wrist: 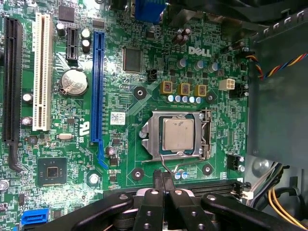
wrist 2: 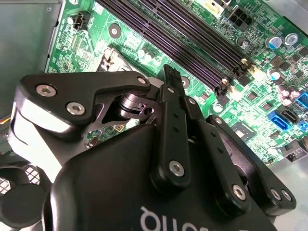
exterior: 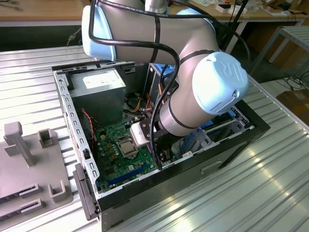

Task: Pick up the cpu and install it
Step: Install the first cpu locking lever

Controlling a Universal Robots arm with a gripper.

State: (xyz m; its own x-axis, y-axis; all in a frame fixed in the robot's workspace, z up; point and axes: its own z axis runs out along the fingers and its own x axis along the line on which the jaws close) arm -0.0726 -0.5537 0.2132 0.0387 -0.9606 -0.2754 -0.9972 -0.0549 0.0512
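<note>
cpu [wrist: 178, 134] in socket frame [wrist: 150, 136] — jaws together, empty

You can see the cpu [wrist: 178, 134] in the first wrist view: a small flat square chip with a plain, slightly smudged silver-grey metal top. It lies flat and squarely aligned inside the metal socket frame [wrist: 150, 139] on the green motherboard [wrist: 120, 168], nothing touching it.

Silver-grey cpu [wrist: 178, 134] in a grey socket frame [wrist: 149, 136], green motherboard [wrist: 120, 159], black claw [wrist: 162, 180].
</note>
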